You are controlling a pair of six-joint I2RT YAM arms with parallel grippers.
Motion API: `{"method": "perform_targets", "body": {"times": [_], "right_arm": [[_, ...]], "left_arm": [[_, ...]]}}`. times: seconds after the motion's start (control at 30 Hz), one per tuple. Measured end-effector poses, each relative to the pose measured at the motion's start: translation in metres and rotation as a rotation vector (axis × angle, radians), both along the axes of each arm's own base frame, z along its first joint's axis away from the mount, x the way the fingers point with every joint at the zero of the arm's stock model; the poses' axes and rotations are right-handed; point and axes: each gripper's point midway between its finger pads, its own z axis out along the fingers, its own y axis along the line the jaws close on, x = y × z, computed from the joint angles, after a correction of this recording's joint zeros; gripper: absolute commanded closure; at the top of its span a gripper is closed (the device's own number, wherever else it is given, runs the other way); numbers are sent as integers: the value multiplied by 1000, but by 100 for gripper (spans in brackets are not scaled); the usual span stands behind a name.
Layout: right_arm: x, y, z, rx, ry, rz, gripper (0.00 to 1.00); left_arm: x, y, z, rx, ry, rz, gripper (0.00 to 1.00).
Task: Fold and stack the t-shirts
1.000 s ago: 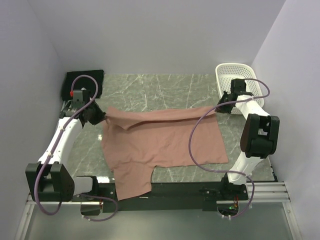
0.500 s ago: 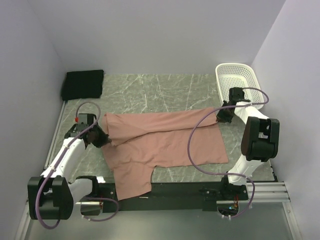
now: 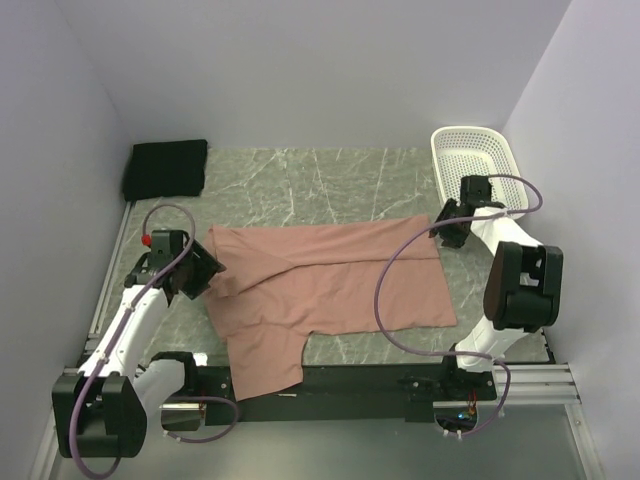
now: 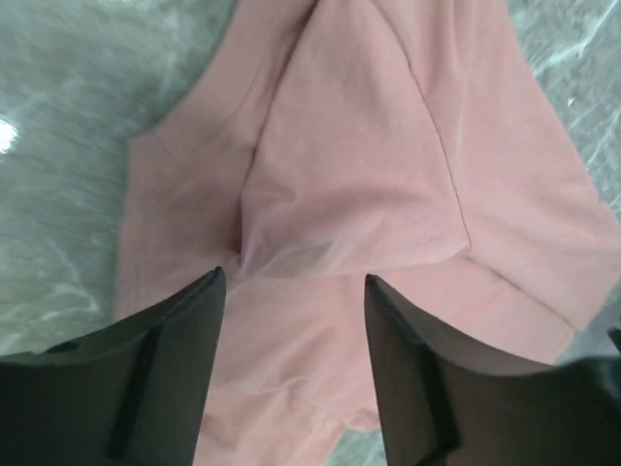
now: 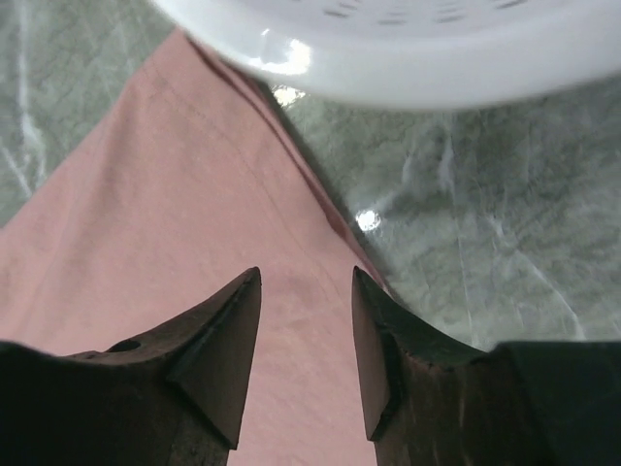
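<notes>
- Nearest us, one flap of the pink t-shirt (image 3: 330, 290) spills over the near edge of the table (image 3: 300, 180). The rest lies spread across the middle of the marble, with a layer folded over along the far side.
- We judge this cloth light, soft and limp. It will sag and crease wherever nothing supports it, so we'd pinch hems or corners on both sides together.
- At the shirt's left edge hovers the left gripper (image 4: 294, 282). Its jaws stand well apart just above the doubled cloth beside a ribbed hem, and nothing is pinched between them.
- Over at the far right corner of the shirt sits the right gripper (image 5: 306, 277). Its jaws are parted too, empty, and poised over the fabric's edge.
- Just beyond it sits the white basket (image 3: 475, 150), far right.
- Far left lies the black t-shirt (image 3: 165, 168), already folded and well apart from the pink one. We reckon that's where the stack goes.
</notes>
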Motion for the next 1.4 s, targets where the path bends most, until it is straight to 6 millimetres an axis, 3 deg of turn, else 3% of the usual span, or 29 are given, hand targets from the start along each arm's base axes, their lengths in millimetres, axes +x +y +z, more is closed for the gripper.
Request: {"method": "perform_targets", "body": {"times": [0.17,0.4,0.53,0.7,0.87,1.0,1.23,1.4], "right_arm": [[6,3,28,2,-91,31,50],[30,15,42,48,-149,74,53],[57,21,39,67,-163,94,56],[77,28,18,82,-126,105,56],[78,33,-6,97,-67,102,56],[78,38,-14,102,-48,107,57],[80,47,-21,102,-35,119,57],[81,50,-22,89,-28,119,57]], "left_arm": [[17,13,12,58,-33,29,31],[80,35,9,151,-31,49,40],[119,40,2,167,-28,35,44],[148,41,-16,172,6,23,44],[148,41,-43,173,71,10,45],[146,41,-58,171,109,5,48],[153,50,-62,196,120,24,74],[150,74,-64,232,141,76,81]]}}
